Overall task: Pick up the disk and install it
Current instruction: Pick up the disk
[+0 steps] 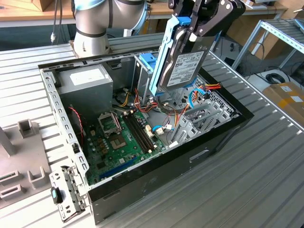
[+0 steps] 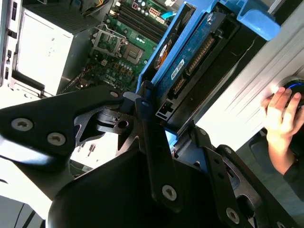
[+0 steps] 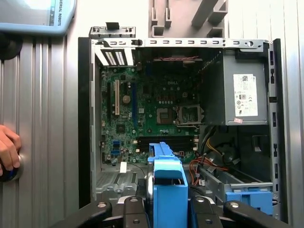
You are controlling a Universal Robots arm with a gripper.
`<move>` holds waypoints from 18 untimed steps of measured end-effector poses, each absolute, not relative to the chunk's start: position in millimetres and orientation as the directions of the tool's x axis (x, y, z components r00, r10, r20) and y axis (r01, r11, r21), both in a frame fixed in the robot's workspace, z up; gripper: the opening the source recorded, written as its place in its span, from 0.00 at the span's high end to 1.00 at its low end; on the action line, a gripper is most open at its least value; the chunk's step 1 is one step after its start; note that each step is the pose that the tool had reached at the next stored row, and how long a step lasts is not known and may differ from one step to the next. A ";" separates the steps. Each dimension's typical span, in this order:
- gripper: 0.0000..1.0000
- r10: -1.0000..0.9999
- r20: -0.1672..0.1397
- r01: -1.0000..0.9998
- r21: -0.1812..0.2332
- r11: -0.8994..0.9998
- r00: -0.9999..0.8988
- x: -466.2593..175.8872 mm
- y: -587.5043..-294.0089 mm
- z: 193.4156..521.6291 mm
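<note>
The disk [image 1: 183, 64], a dark drive with a white label in bright blue carrier rails, hangs tilted above the open computer case [image 1: 142, 176], over its back right part in the exterior view. My gripper [image 1: 190, 29] is shut on the carrier's upper end. In the first wrist view the blue carrier [image 3: 168, 190] sits between my black fingers [image 3: 133, 211], above the motherboard [image 3: 142, 114]. In the second wrist view the disk [image 2: 190, 54] runs away from my gripper [image 2: 171, 128], its connector edge showing. The metal drive cage [image 3: 223, 180] with its blue latch [image 3: 248, 197] lies just beside the disk.
A grey power-supply box [image 1: 88, 81] fills the case's far corner, and coloured cables [image 1: 166, 111] lie loose under the disk. A person's hand [image 2: 280, 111] rests on a round knob on the ribbed table beside the case. Grey fixtures [image 1: 23, 152] stand at the exterior view's left.
</note>
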State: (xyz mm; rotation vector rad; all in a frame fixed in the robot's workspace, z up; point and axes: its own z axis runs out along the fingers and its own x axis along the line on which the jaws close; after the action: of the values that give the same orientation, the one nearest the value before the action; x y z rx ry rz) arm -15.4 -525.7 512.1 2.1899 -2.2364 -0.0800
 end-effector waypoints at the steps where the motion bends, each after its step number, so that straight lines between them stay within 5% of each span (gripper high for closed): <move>1: 0.63 -0.999 -0.028 -0.999 0.044 0.020 -0.022 -15.1 -527.6 512.1; 18: 0.63 -0.999 -0.028 -0.999 0.044 0.020 -0.022 -3.8 -542.2 509.9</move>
State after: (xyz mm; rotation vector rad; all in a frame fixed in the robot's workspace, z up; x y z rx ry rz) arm -3.8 -542.2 509.9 2.1895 -2.2361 -0.0794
